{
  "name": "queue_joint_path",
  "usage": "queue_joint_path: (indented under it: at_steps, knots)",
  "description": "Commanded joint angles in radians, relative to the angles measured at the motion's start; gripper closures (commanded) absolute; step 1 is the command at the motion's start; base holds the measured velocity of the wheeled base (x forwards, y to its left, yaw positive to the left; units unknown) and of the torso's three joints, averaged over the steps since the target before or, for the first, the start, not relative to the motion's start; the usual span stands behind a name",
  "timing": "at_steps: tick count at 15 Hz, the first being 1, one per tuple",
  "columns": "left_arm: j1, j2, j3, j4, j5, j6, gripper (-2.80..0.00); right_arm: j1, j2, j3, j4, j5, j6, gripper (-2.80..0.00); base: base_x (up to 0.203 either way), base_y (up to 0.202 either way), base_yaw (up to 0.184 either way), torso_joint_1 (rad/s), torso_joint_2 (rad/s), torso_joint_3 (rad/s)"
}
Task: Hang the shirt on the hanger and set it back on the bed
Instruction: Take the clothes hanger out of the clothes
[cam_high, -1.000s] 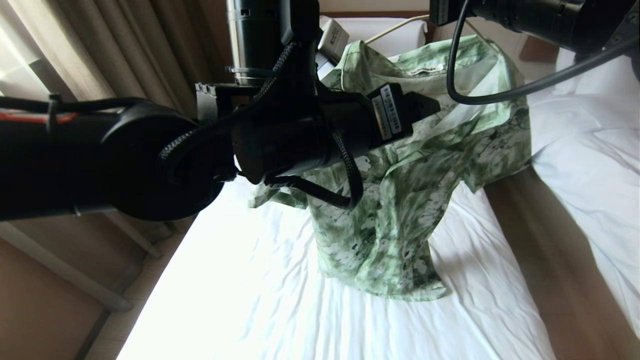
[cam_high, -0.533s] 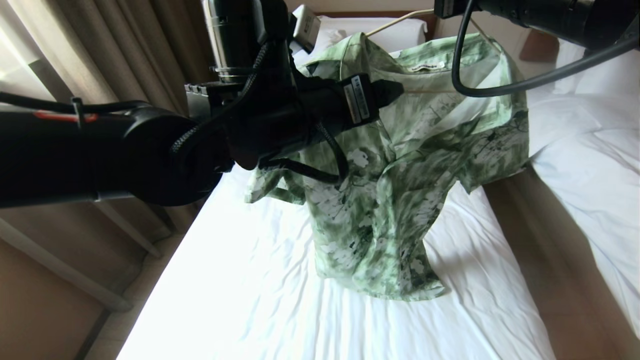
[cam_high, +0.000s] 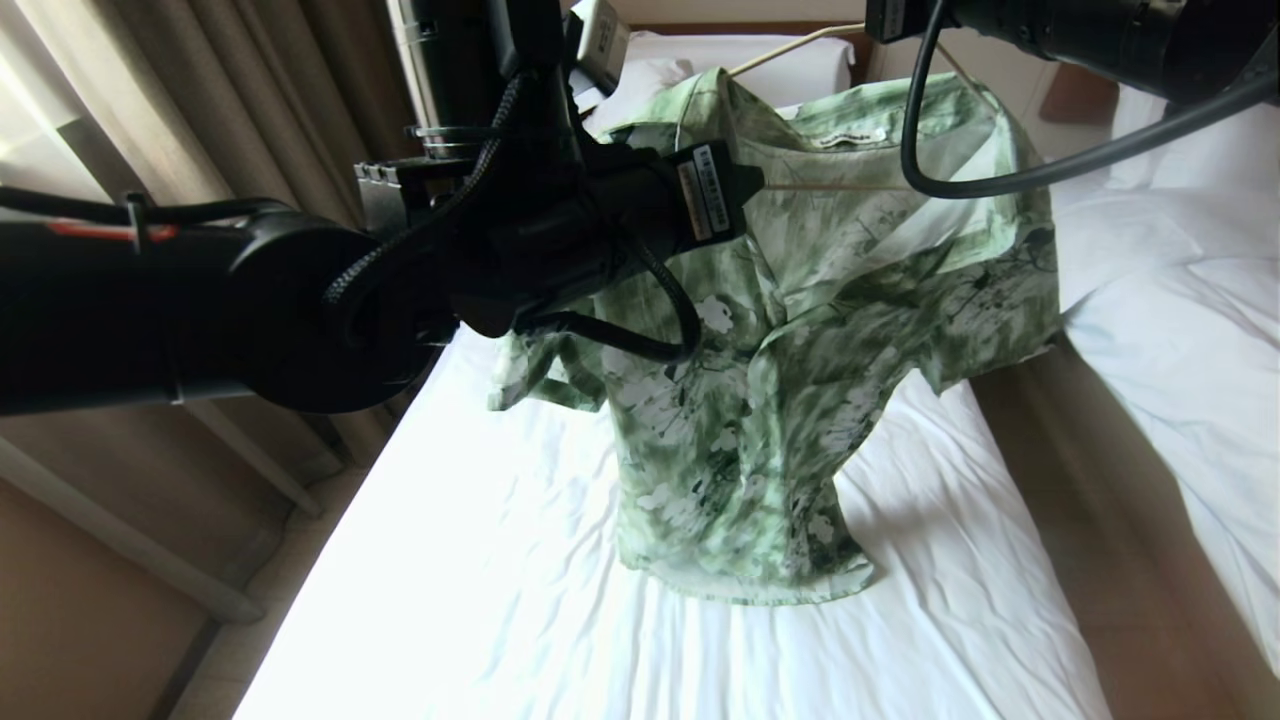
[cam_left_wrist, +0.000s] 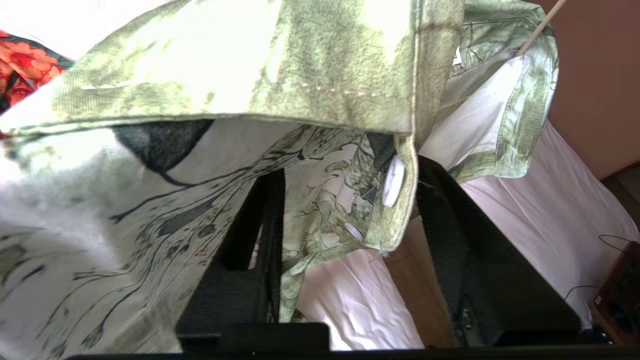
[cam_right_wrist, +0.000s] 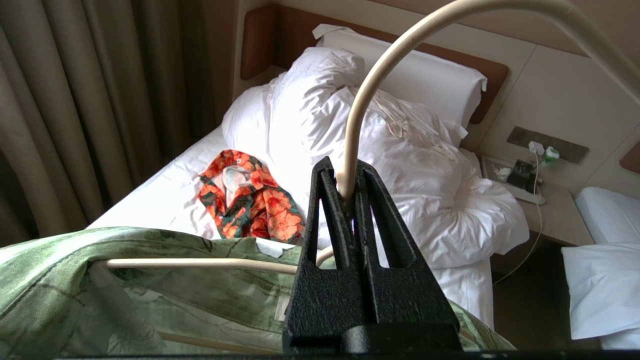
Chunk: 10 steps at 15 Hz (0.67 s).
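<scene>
— Where was the shirt (cam_high: 800, 330) at that point?

— Draped over the hanger (cam_right_wrist: 360, 95) and held up above the bed (cam_high: 520, 600), with only its hem resting on the wrinkled sheet, about midway across the mattress. One sleeve hung toward the bed's curtain-side edge, the other out over the opposite edge, above the strip of floor between the two beds.

— Who had the hanger?

— The right claw (cam_right_wrist: 348, 192). Its two black fingers were pinched tight on the cream stem just below the curved hook, and the hanger's bar ran inside the shirt's shoulders.

— And the left claw (cam_left_wrist: 345, 240)?

— It was up against the shirt's front near the collar. Its fingers stood partly apart with the buttoned placket and loose cloth hanging between them; I could not tell whether they were pressing the fabric or only straddling it.

— Anything else on the bed?

— An orange floral garment (cam_right_wrist: 250, 200) lay on the sheet near the heaped white duvet (cam_right_wrist: 400, 165), with the pillow (cam_right_wrist: 425, 80) against the wooden headboard (cam_right_wrist: 260, 40) behind.
</scene>
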Motion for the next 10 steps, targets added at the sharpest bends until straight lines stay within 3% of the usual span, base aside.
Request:
queue_joint_path:
  at_steps: [1,6,10]
  knots:
    - [0.0,-0.011,0.001,-0.002,0.003,-0.002,0.0,0.001,0.0,0.0,0.0,-0.002,-0.001,0.0,0.0,0.0,0.0,0.0,0.0,0.0]
    - [-0.001,-0.062,0.01,-0.004,0.023,-0.005,0.0,0.004,0.0,0.013,-0.005,-0.005,0.002,0.0,0.0,0.0,0.0,0.0,0.0,0.0]
    - [0.041,-0.259,0.121,-0.004,0.037,-0.019,0.0,0.001,0.004,0.017,-0.005,-0.023,0.0,0.0,0.0,0.0,0.0,0.0,0.0,0.0]
